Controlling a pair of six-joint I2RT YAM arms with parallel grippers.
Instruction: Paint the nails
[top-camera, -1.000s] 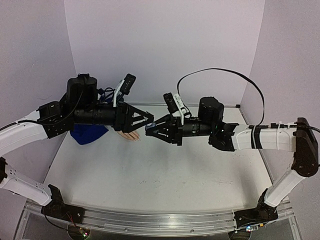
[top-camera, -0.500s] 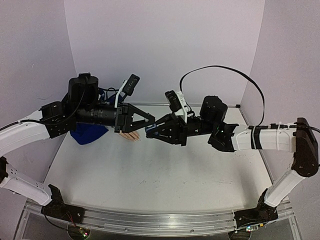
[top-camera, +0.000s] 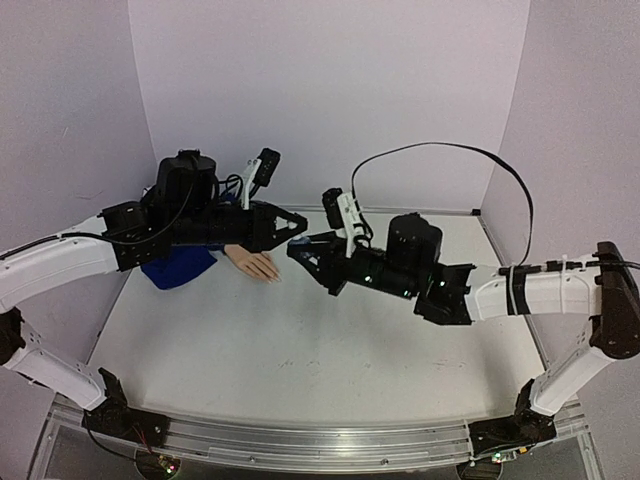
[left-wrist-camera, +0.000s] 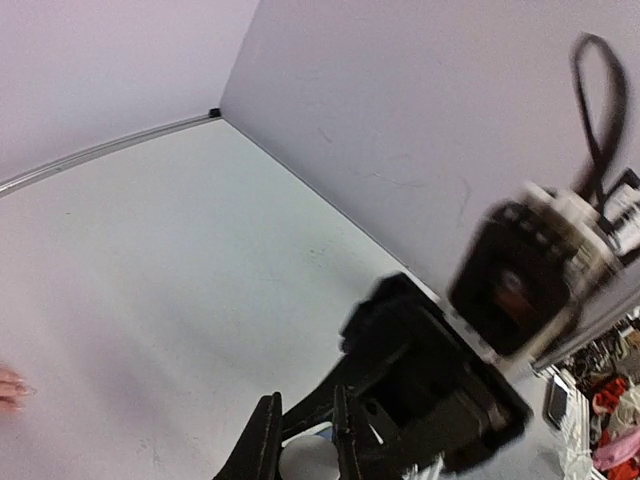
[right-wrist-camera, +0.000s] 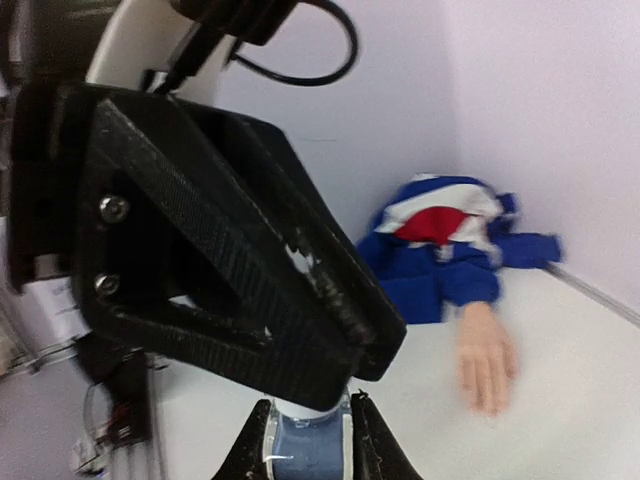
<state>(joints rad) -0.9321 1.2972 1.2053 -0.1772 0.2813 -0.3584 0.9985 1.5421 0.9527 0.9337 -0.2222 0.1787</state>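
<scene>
A small bottle (right-wrist-camera: 306, 455) with a blue base sits upright between my right gripper's (right-wrist-camera: 312, 420) fingers, which are shut on it. Its white cap (left-wrist-camera: 308, 462) is pinched by my left gripper (left-wrist-camera: 305, 425), which comes down on it from above. In the top view both grippers meet tip to tip above the table, left gripper (top-camera: 297, 227) over right gripper (top-camera: 299, 250). The peach mannequin hand (top-camera: 258, 265) lies flat just to their left, sticking out of a blue, red and white sleeve (right-wrist-camera: 445, 235). Its nails (right-wrist-camera: 486, 400) are too blurred to make out.
The white table (top-camera: 300, 350) has lilac walls on three sides. The blue sleeve bundle (top-camera: 178, 268) lies under the left arm at the back left. A black cable (top-camera: 440, 150) loops above the right arm.
My left gripper's jaws have closed on the bottle's cap. The right arm has dropped at the wrist, so its gripper now tilts up to the left.
</scene>
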